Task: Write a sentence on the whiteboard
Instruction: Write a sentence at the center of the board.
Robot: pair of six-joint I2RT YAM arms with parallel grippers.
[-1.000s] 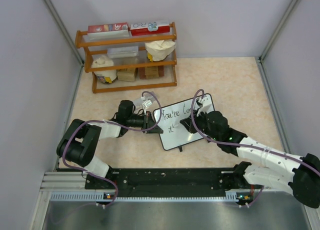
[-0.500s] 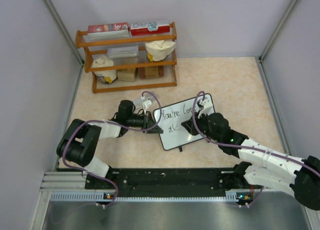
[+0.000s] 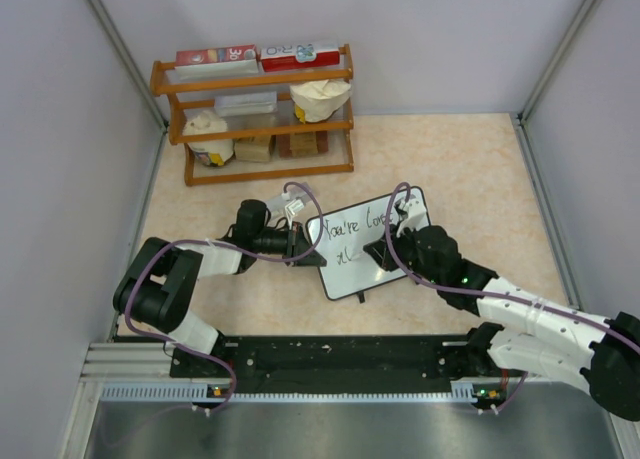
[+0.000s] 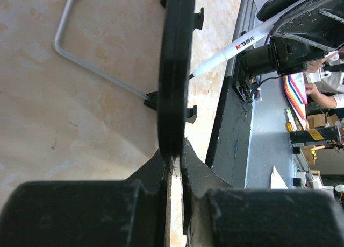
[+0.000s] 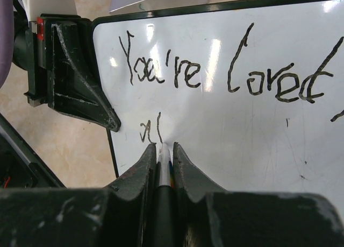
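Right hand (image 5: 161, 149) pinched shut on marker (image 4: 231, 47), tip by "al" lower left; left hand (image 4: 173, 153) clamps whiteboard (image 5: 242, 134) edge. Use light pressure and small strokes, finishing sentence (image 5: 215, 69) rightward.

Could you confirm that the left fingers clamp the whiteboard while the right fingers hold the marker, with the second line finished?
Not quite: the right wrist view shows the second line only begun, just "al". The left fingers do clamp the whiteboard, and the right fingers hold the marker.
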